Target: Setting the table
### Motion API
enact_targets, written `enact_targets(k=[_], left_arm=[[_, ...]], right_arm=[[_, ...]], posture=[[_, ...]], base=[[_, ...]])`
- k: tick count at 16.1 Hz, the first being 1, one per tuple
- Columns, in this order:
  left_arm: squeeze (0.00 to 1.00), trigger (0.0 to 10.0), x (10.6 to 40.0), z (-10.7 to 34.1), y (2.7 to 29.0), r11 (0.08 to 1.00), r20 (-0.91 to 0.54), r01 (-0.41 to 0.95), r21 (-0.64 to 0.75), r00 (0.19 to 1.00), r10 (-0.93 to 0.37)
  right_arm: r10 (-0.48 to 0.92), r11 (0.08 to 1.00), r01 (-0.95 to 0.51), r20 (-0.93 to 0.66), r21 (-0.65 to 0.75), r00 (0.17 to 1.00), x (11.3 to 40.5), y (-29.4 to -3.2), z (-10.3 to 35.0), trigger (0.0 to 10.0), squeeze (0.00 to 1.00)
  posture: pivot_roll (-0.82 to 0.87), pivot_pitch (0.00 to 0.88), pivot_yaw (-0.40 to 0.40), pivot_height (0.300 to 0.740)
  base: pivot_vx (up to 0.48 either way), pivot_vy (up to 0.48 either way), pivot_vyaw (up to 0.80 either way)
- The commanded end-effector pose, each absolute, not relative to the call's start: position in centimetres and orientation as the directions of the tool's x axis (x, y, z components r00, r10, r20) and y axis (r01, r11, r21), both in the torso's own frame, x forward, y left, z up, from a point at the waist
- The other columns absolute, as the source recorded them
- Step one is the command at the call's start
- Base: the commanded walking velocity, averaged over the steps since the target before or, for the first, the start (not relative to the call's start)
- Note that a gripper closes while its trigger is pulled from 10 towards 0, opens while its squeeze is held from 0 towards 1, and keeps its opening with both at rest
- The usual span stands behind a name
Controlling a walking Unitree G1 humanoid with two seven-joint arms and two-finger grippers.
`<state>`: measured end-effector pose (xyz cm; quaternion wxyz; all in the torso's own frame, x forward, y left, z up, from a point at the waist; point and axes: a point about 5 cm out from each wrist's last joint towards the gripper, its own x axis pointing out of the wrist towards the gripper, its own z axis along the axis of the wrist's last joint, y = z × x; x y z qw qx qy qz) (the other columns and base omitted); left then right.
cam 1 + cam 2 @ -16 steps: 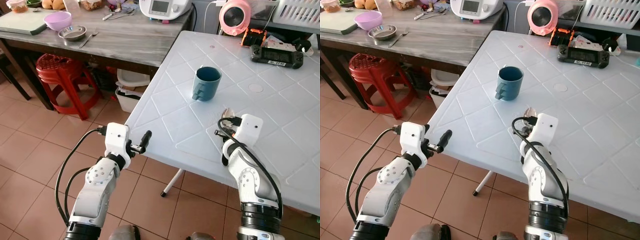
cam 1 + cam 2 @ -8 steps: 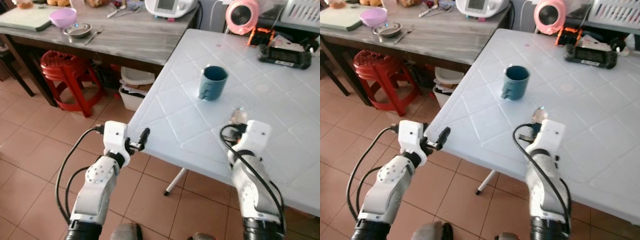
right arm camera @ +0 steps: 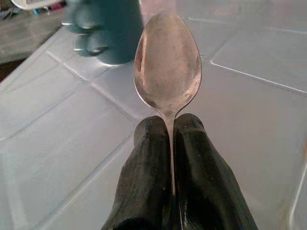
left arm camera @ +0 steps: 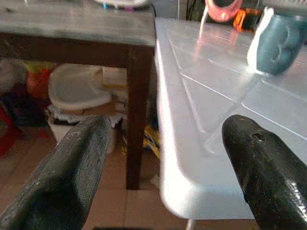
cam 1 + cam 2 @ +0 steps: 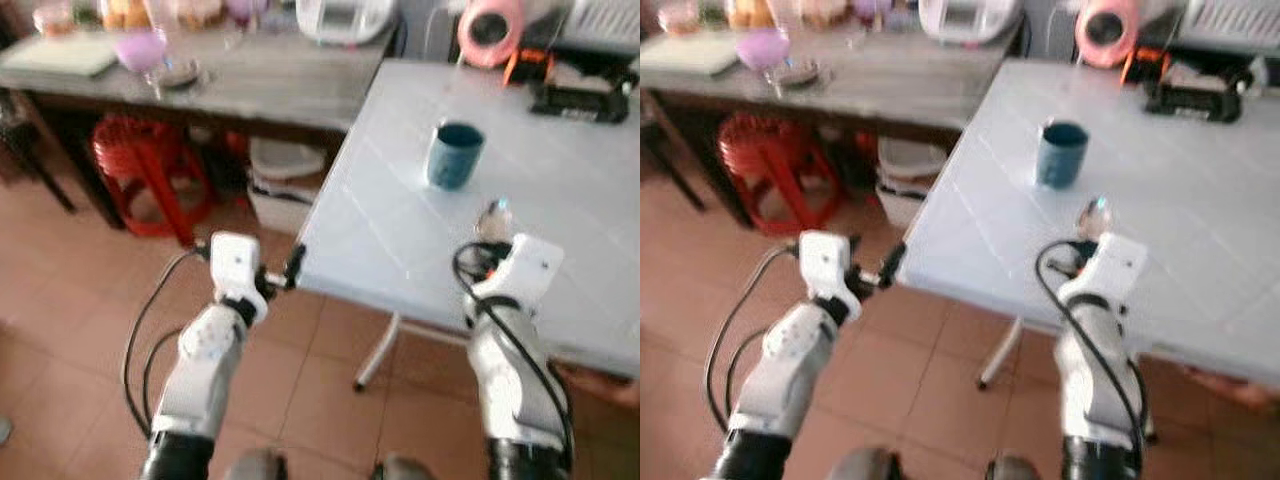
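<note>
Pulling back from the white table since a second ago, with more floor now showing and both head views blurring. Gripping a spoon in the right claw, fingers clenched on the handle, bowl jutting forward past the fingertips over the tabletop. Sitting just beyond the spoon's bowl, a blue mug. Hanging released at the table's near corner, the left claw, fingers spread wide and empty.
</note>
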<state>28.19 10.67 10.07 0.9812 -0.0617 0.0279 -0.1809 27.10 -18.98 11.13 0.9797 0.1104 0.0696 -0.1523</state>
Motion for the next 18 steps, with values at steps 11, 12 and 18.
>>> enact_targets(k=[11, 12, 18], left_arm=[[0.0, 10.0, 28.57, 10.13, 11.45, 0.931, -0.006, 0.343, -0.122, 0.938, -0.347], [0.0, 10.0, 28.59, 10.05, 11.48, 0.931, -0.009, 0.343, -0.123, 0.938, -0.346], [0.0, 10.0, 28.61, 10.03, 11.43, 0.93, -0.009, 0.347, -0.12, 0.936, -0.351]], right_arm=[[-0.28, 0.93, 0.3, -0.12, 0.211, 0.952, 27.56, -18.36, 11.77, 10.0, 0.0], [-0.281, 0.93, 0.301, -0.118, 0.209, 0.952, 27.58, -18.34, 11.75, 10.0, 0.0], [-0.286, 0.931, 0.304, -0.111, 0.203, 0.952, 27.68, -18.37, 11.75, 10.0, 0.0]], posture=[[-0.02, 0.0, 0.048, 0.74], [-0.02, 0.0, 0.049, 0.74], [-0.02, 0.0, 0.051, 0.74]], base=[[0.175, 0.418, 0.0], [0.244, 0.416, 0.0], [0.241, 0.416, 0.0]])
